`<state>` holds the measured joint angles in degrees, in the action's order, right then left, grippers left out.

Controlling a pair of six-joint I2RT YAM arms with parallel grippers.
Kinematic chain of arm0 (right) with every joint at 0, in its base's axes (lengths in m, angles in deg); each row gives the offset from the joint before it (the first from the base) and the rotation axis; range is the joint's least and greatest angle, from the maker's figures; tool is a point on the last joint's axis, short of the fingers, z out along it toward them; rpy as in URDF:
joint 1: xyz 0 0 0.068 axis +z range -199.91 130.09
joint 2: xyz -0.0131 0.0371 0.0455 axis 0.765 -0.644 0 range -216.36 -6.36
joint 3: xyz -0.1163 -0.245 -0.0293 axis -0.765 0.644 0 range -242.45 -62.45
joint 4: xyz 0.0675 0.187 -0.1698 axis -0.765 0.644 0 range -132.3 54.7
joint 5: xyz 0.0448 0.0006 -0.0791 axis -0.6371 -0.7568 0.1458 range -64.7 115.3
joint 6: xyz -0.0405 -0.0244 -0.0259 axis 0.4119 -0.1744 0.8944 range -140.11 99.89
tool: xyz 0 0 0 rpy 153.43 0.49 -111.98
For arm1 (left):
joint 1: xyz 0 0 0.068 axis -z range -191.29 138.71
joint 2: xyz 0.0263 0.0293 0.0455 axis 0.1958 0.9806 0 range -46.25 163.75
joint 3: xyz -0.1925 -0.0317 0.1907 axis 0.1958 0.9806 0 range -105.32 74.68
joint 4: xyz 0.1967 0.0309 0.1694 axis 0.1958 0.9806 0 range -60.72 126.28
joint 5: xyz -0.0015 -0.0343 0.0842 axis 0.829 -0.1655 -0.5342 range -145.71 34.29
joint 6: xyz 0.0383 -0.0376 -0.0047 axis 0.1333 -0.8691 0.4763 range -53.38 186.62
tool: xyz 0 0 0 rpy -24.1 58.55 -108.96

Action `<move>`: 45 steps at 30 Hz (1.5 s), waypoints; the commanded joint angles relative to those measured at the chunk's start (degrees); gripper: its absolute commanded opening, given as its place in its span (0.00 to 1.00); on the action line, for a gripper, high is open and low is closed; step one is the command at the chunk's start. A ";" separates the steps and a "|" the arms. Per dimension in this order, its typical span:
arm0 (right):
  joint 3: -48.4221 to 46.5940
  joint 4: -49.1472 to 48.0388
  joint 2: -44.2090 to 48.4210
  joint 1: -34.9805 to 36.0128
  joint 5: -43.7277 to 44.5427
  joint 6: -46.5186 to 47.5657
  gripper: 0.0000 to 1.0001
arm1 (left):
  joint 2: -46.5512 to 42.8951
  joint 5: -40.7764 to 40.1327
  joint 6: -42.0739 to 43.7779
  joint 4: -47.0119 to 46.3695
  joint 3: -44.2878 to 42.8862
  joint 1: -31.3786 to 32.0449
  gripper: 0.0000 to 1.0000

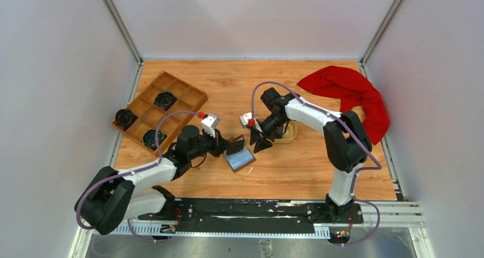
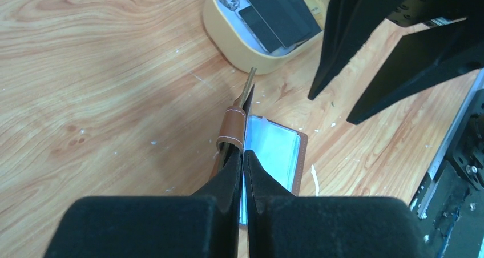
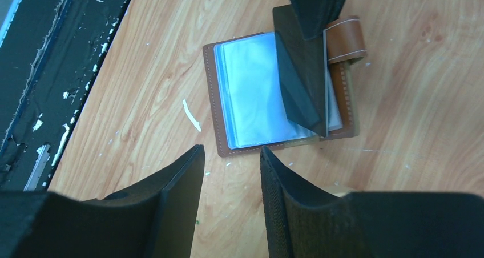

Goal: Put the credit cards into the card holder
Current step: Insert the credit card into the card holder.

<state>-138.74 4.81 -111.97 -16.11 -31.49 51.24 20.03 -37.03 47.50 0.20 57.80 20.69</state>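
The top camera sits high behind the arm bases and looks steeply down, taking in the whole table [image 1: 228,81]. The left wrist camera looks forward along the left gripper [image 2: 243,158], low over the wood, facing the right gripper [image 2: 331,108]. The right wrist camera faces the opposite way, close above the card holder [image 3: 251,92] — the one thing all three views share.

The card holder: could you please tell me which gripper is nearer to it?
Left. The left gripper is clamped on a thin black sheet at the card holder; the right gripper hovers open just beside it, not touching.
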 commanded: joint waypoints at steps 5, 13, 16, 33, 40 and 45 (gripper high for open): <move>4.26 -3.33 0.54 2.83 0.59 -0.59 0.43 | -0.47 -1.90 -0.79 -0.38 1.55 -2.64 0.00; 9.47 -13.80 2.59 6.93 8.83 -0.93 0.42 | 3.15 0.93 -3.65 -0.30 1.50 -4.83 0.00; 8.22 -14.07 1.19 7.80 10.44 -1.61 0.41 | 4.91 1.27 -4.60 -0.40 1.95 -6.02 0.00; 4.76 -9.97 -3.95 9.17 16.05 -2.18 0.31 | 6.91 2.26 -8.63 -0.40 5.09 -8.70 0.00; 5.59 -10.03 -4.59 11.25 19.85 -0.34 0.28 | 8.19 3.27 -11.04 -0.36 5.35 -8.57 0.00; 5.59 -10.07 -4.96 11.50 20.16 -0.42 0.27 | 8.99 2.52 -12.17 -0.36 5.30 -7.92 0.00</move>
<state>-133.54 -6.16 -114.59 -6.21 -14.68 49.47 27.42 -34.94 35.94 -3.67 61.53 12.15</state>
